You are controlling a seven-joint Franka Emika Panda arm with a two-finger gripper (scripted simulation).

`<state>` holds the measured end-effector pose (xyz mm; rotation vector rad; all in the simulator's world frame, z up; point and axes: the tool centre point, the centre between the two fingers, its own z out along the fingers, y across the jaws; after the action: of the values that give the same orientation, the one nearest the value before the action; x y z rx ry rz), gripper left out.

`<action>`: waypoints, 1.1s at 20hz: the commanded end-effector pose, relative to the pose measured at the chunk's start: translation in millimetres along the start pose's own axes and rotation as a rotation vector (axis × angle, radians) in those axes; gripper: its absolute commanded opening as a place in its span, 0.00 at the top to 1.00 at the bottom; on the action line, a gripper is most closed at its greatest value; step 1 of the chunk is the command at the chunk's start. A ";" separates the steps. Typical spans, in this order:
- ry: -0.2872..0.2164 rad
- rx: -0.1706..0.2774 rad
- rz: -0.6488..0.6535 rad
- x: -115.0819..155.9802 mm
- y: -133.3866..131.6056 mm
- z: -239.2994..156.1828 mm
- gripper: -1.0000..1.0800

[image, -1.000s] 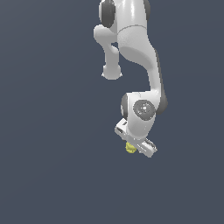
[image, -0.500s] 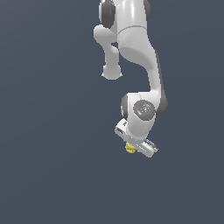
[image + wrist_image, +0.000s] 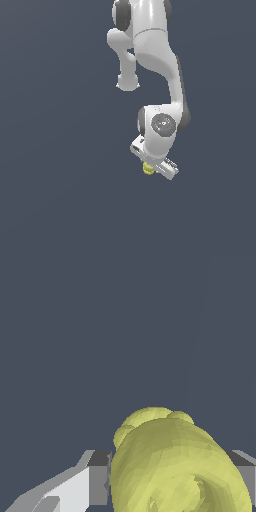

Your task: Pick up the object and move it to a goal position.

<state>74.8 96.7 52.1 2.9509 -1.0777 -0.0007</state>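
The yellow knobbly object [image 3: 148, 169] sits under the white gripper [image 3: 150, 169] at the end of the arm, mostly hidden by the hand in the exterior view. In the wrist view the object [image 3: 175, 466] fills the space between the two grey fingers [image 3: 98, 478], which press against its sides. The gripper is shut on the object. Whether it touches the floor below I cannot tell.
The white arm [image 3: 160, 60] comes down from the top of the exterior view. A plain dark grey-blue surface [image 3: 60, 190] lies all around.
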 end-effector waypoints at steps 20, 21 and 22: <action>0.000 0.001 0.001 32.9 160.9 -39.5 1.00; 0.000 0.001 0.001 35.5 173.2 -42.5 1.00; 0.000 0.001 0.001 38.1 185.4 -45.6 1.00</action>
<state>-6.0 -52.8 93.0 2.9510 -1.0792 -0.0013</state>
